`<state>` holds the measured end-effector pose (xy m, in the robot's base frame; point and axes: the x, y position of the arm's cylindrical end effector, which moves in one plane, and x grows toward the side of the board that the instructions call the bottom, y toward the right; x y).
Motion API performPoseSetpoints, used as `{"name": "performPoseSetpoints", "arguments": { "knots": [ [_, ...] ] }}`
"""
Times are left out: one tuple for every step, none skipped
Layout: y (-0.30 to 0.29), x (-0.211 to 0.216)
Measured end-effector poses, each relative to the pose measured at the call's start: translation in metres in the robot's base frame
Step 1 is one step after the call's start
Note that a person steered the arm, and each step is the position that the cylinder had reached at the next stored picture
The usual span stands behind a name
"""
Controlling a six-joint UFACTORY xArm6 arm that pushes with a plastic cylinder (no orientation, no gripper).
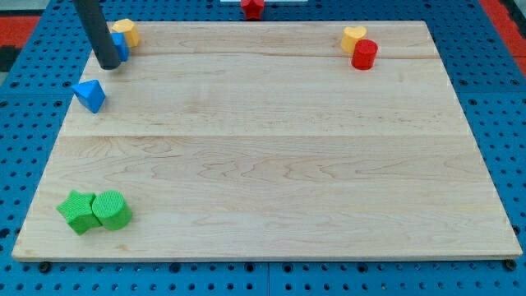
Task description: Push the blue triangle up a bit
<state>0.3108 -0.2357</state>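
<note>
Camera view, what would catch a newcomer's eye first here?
The dark rod at the view's top left, my tip resting just above the blue triangle. Next, two green blocks touching at the bottom left, and a yellow heart against a red cylinder at the top right.

Blue triangle: board below it bare down to green blocks. Above it, my tip, second blue block, yellow block crowd the path.
</note>
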Motion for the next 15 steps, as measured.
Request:
{"name": "performPoseSetpoints", "arguments": {
  "knots": [
    [0.033, 0.029],
    [0.036, 0.082],
    [-0.008, 0.113],
    [-0.064, 0.113],
    [-0.057, 0.105],
    [-0.024, 0.105],
    [-0.021, 0.093],
    [-0.039, 0.086],
    [-0.056, 0.086],
    [-0.056, 0.078],
    [-0.049, 0.072],
    [-0.044, 0.072],
    [-0.044, 0.072],
    [-0.039, 0.072],
    [-0.021, 0.072]
  ]
}}
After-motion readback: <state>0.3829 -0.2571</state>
